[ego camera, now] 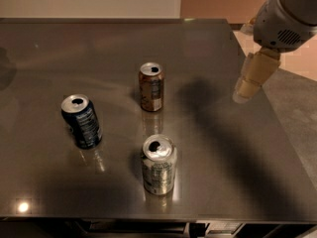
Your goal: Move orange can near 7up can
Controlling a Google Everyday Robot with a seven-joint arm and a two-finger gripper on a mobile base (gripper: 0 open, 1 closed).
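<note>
The orange can (151,87) stands upright near the middle of the grey table (44,53), brownish with a silver top and a pale label panel. The 7up can (159,164), pale silvery-green with fine print, stands upright in front of it, near the table's front edge. The two cans are apart. My gripper (246,90) hangs above the table's right side, well to the right of the orange can and holding nothing.
A dark blue can (81,121) stands upright at the left, level between the two other cans. The table's right edge lies just under the gripper, with floor (297,113) beyond it. A wall runs along the back.
</note>
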